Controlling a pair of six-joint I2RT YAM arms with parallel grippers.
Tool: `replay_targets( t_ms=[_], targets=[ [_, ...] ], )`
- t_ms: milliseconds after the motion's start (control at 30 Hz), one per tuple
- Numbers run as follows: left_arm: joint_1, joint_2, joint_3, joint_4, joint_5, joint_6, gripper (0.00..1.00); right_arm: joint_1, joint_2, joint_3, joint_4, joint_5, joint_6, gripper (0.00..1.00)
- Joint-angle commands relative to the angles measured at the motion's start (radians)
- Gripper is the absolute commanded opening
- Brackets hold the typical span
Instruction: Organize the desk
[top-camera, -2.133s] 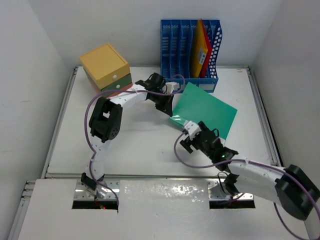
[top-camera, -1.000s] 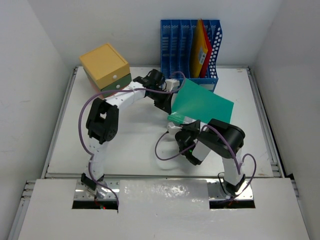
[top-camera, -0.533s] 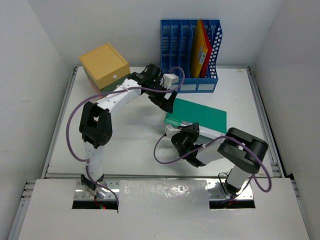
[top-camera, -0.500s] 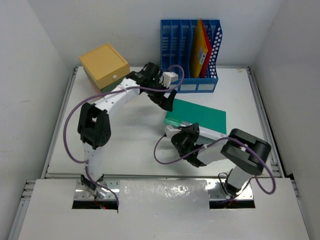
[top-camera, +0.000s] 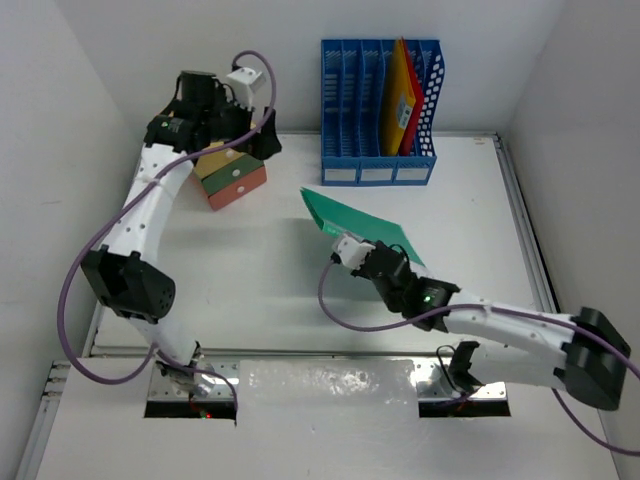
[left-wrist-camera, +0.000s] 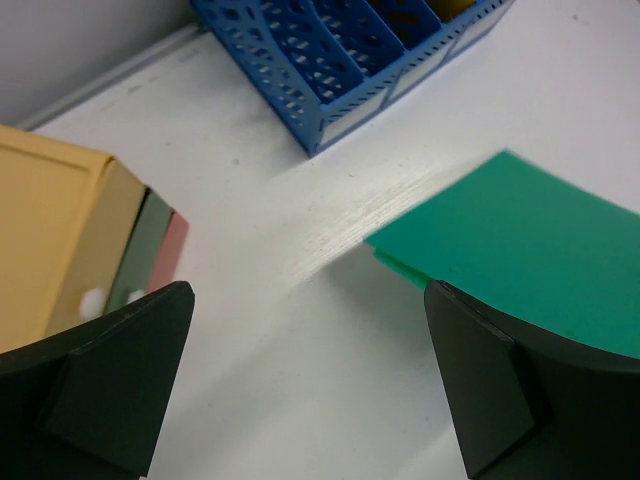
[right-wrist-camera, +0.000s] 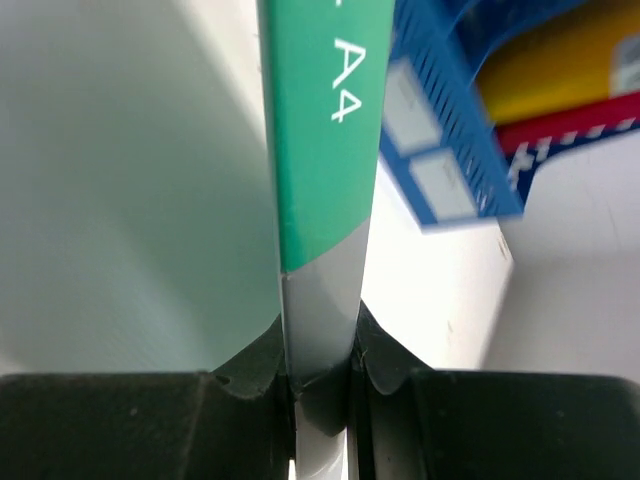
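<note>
Now right tool (right-wrist-camera: 318, 350) is pinching thin green A4 folder (top-camera: 365, 225), holding it tilted over white rectangular counter (top-camera: 250, 280); left tool (left-wrist-camera: 308, 320) is hovering, fingers spread wide, empty.

My left arm stretches up and back, left end effector (left-wrist-camera: 305, 330) spread wide; my right end effector (right-wrist-camera: 318, 345) is clamped on a green folder (right-wrist-camera: 315, 130).

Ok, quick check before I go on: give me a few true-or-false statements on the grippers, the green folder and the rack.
1. The right gripper is shut on the green folder. True.
2. The left gripper holds something. False: it is open and empty.
3. The blue file rack holds a yellow folder. True.
4. The green folder stands in that rack. False: it is outside the rack, in the right gripper.
</note>
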Motion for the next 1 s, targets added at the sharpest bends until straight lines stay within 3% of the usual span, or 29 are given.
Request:
replay_targets(
  t_ms=[0, 233, 467, 700, 967],
  targets=[
    [0.031, -0.080, -0.002, 0.020, 0.006, 0.004, 1.00, 0.007, -0.124, 0.105, -0.016, -0.165, 0.091, 0.00],
    [0.135, -0.176, -0.007, 0.025, -0.011, 0.004, 1.00, -0.025, -0.131, 0.374, -0.129, -0.307, 0.164, 0.00],
    [0.265, -0.245, -0.033, 0.062, -0.025, -0.012, 0.99, -0.238, -0.031, 0.623, -0.114, -0.424, 0.304, 0.00],
    [0.387, -0.275, -0.089, 0.106, -0.042, -0.032, 1.00, -0.344, 0.066, 0.768, 0.102, -0.367, 0.362, 0.00],
    [0.436, -0.287, -0.152, 0.152, -0.054, -0.026, 0.99, -0.416, 0.257, 0.953, 0.190, -0.259, 0.379, 0.00]
  ],
)
